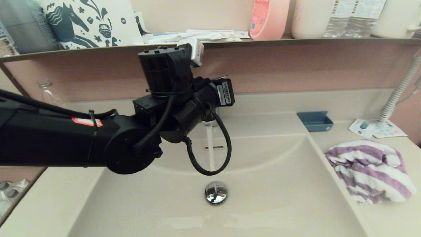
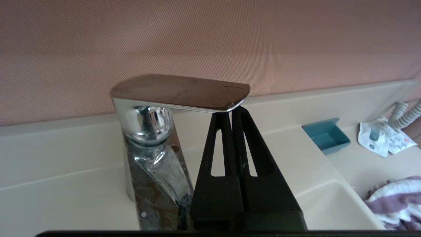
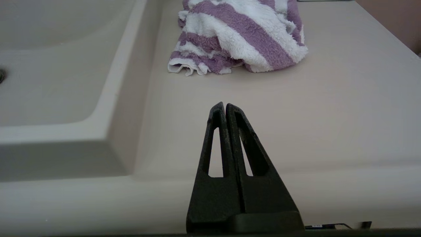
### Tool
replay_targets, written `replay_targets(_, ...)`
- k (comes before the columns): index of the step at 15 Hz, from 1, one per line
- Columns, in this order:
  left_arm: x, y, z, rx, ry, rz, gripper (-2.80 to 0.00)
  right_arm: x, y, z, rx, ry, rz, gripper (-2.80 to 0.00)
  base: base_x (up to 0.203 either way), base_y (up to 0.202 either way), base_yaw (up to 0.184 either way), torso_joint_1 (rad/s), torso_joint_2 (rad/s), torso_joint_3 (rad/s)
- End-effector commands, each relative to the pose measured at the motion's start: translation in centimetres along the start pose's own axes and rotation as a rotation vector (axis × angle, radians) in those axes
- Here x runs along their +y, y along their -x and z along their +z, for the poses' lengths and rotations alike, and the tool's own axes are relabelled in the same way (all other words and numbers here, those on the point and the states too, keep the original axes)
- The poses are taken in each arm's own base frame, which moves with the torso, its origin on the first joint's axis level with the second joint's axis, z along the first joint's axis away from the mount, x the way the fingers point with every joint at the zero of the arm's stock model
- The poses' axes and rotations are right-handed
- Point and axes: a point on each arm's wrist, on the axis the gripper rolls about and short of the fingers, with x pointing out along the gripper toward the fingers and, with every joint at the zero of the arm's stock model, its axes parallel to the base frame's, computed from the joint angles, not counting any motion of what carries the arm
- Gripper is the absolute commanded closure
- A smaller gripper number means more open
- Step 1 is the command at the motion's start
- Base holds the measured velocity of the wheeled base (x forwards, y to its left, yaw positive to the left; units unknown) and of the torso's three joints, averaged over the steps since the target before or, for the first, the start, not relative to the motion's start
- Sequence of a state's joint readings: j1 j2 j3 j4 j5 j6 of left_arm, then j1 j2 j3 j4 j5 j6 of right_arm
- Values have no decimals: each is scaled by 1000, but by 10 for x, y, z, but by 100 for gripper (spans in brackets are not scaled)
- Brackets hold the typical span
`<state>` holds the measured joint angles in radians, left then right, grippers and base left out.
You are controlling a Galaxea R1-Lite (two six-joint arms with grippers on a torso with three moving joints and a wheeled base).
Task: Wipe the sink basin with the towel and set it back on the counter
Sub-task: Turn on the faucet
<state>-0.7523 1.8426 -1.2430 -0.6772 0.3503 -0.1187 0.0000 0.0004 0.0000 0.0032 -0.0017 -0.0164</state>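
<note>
Towel stripes, a horse and plant print, and small labels; nothing legible.

left arm [image 1: 98, 144] reaching over sink basin [image 1: 263, 197] at faucet, water running onto drain plug [image 1: 215, 193], towel [image 1: 370, 171] bunched on counter [image 1: 394, 217] right of basin
</note>
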Motion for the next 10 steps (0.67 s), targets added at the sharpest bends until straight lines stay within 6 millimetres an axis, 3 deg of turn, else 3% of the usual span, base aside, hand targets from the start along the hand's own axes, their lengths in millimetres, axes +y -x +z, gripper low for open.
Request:
replay_targets(1,1,3,5,-15,6,3,0,0,0,0,-1,0,0,0,0,0,0,0,0,0)
replay_targets(5,2,4,6,-16,6,4,0,0,0,0,-1,0,0,0,0,0,0,0,0,0)
replay_targets(10,8,16,-12,54,-16,17,0,0,0,0,-1,0,0,0,0,0,0,0,0,0)
